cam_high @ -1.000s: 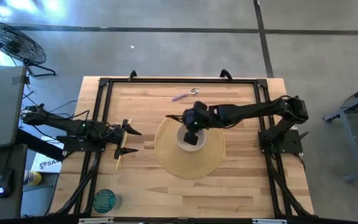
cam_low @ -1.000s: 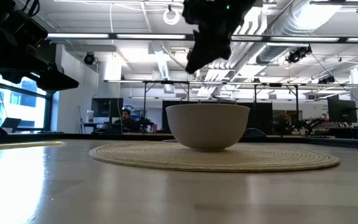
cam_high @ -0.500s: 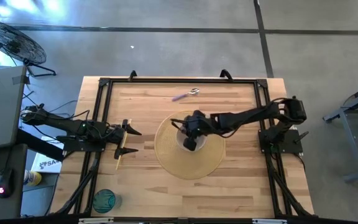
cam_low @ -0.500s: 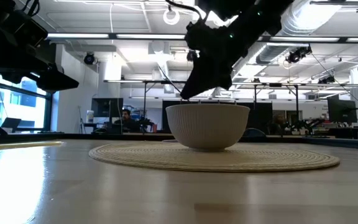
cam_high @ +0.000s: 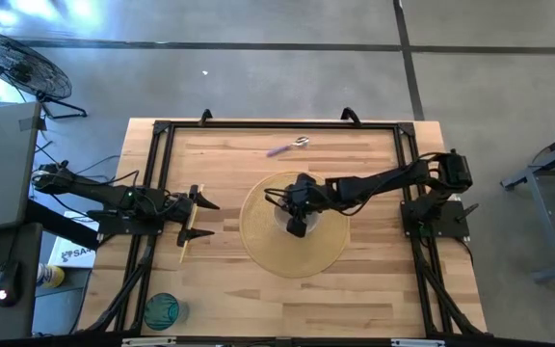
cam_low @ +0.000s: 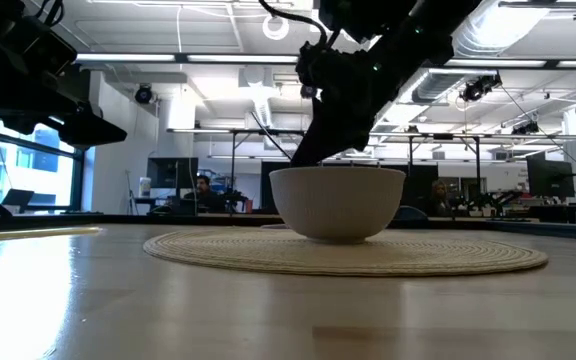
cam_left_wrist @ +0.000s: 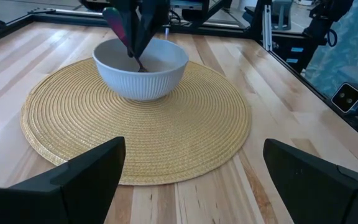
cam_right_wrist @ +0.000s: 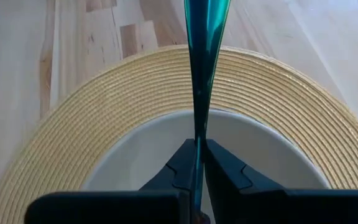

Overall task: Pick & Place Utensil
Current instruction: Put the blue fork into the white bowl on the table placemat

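Right tool [cam_high: 295,224] clamped on teal utensil [cam_right_wrist: 202,37], tip down inside bowl [cam_low: 337,202]; lower gently, release centred, avoid nudging rim; left tool [cam_high: 200,219] gaping, idle

We see two slim arms of matte black — the right arm [cam_high: 383,180] built of jointed tubular links with rounded housings at each joint, the left arm [cam_high: 94,196] trailing thin black cables along its length. The left gripper [cam_left_wrist: 188,180] shows two broad, flat, dark fingers [cam_left_wrist: 82,174] with angular edges — the right gripper [cam_right_wrist: 196,163] narrow, tapered black ones
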`<state>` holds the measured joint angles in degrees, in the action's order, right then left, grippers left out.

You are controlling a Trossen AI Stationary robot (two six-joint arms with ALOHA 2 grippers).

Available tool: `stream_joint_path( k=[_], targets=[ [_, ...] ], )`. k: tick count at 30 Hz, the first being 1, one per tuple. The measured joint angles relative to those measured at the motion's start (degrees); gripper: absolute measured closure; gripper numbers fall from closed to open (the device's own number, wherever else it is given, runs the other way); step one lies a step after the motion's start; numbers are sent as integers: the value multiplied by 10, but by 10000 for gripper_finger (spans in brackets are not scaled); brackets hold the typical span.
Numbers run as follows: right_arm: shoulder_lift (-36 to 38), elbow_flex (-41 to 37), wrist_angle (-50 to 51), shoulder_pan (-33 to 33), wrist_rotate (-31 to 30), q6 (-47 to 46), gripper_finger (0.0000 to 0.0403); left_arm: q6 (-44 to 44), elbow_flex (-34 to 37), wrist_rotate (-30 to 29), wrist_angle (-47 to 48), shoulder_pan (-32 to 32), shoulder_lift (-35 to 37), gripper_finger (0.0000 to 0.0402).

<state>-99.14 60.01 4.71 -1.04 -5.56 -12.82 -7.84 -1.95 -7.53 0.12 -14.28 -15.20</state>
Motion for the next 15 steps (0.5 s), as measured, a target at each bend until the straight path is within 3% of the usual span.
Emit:
stream_joint_path(
  k=[15],
  targets=[
    [-29, 0, -30, 0, 16, 7, 377, 0, 0, 0, 0, 0, 0, 24]
  ],
)
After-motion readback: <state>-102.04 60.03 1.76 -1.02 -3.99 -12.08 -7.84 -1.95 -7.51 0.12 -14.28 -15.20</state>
